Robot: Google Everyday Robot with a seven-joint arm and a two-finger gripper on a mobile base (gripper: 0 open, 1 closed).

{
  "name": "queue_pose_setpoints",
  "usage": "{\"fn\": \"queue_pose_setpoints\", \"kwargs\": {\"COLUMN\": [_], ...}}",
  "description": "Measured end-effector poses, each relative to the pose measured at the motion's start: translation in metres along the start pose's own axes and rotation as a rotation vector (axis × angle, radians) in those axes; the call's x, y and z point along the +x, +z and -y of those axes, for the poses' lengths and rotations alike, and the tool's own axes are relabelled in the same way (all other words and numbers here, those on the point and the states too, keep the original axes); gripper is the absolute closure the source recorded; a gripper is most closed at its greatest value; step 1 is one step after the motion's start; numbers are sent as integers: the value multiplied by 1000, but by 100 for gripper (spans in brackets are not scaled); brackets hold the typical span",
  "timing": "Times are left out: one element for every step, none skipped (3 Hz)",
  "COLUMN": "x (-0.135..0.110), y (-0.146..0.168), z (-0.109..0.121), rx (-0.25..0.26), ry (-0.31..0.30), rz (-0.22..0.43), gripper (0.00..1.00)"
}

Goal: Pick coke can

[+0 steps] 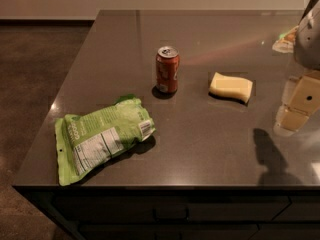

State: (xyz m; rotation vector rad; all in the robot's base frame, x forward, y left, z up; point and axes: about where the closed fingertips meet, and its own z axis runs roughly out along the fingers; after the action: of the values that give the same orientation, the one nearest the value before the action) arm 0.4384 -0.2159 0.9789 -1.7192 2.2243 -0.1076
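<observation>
The coke can (167,69) is a small red-orange can with a silver top. It stands upright on the dark countertop (200,139), a little left of the middle. My gripper (295,106) hangs at the far right edge of the view, above the counter, well to the right of the can and apart from it. Its pale yellow finger blocks point down and nothing shows between them.
A green snack bag (102,136) lies flat at the front left near the counter's edge. A yellow sponge (230,87) lies right of the can. One finger of my gripper shows at the back right. The counter's left and front edges drop to the floor.
</observation>
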Motion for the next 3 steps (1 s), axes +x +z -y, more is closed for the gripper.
{"fn": "queue_pose_setpoints", "kwargs": {"x": [0, -2, -9], "y": [0, -1, 5], "z": [0, 5, 27], "rx": [0, -2, 7], "ry": [0, 5, 39], "rz": [0, 1, 34], "gripper": [0, 0, 0]}}
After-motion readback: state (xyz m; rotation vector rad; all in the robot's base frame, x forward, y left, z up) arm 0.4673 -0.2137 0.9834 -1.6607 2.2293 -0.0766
